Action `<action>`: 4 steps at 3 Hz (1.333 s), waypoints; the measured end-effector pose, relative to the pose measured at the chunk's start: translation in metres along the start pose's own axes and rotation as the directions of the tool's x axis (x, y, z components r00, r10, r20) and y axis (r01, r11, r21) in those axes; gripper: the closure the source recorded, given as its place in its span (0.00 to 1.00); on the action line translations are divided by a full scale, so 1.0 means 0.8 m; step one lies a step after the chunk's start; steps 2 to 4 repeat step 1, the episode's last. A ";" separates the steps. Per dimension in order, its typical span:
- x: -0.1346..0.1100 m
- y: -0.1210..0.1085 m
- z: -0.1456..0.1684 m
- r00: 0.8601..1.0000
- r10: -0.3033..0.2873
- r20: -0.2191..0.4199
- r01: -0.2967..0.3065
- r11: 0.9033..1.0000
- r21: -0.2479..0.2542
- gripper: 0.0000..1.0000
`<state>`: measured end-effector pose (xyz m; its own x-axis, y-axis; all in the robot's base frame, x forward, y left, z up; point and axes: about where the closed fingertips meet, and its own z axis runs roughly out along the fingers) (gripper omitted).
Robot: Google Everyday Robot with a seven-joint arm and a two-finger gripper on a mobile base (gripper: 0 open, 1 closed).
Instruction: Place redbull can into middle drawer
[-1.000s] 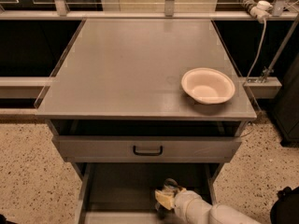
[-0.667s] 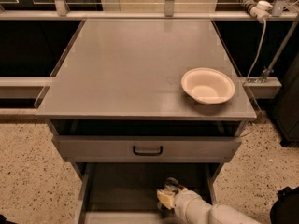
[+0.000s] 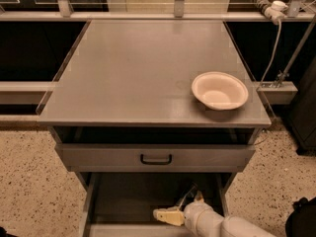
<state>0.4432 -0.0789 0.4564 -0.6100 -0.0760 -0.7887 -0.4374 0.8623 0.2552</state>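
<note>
Speckled terrazzo floor [image 3: 29, 181] shows left and right of a grey cabinet. The flat grey cabinet top [image 3: 143, 73] fills most of the view and has a thin clear lip along its left and right edges. Metal rails [image 3: 148, 15] run across the far side, with dark space below them on both sides. A pale ledge [image 3: 22, 90] sits at left and a matching ledge at right. A dark unit [image 3: 303, 102] stands at the far right edge of the view.

Under the top there is a dark gap, then a grey drawer front [image 3: 98, 157] with a black handle [image 3: 156, 159]. Below that front the middle drawer [image 3: 123, 196] is pulled out toward the near side, with a dark floor and lighter side walls.

A white arm [image 3: 232, 227] enters from near right, reaching into the drawer. A white bowl [image 3: 219, 90] sits upright on the cabinet top, near its right and near edges. The gripper [image 3: 175, 212] is inside the middle drawer, right of centre and low over its floor. It is released.

The redbull can [image 3: 188, 195] is a dim slim silvery shape inside the middle drawer, just beside the gripper on its far side. It is not held; cannot tell whether it is upright.

A white plug block [image 3: 274, 5] sits on the far right rail, with a cable [image 3: 274, 43] hanging down from it. A black object [image 3: 302, 218] lies on the floor at near right.
</note>
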 end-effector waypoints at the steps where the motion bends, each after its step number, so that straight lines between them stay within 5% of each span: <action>1: 0.000 0.000 0.000 1.000 0.000 0.000 0.000 1.000 0.000 0.00; 4: 0.000 0.000 0.000 1.000 0.000 0.000 0.000 1.000 0.000 0.00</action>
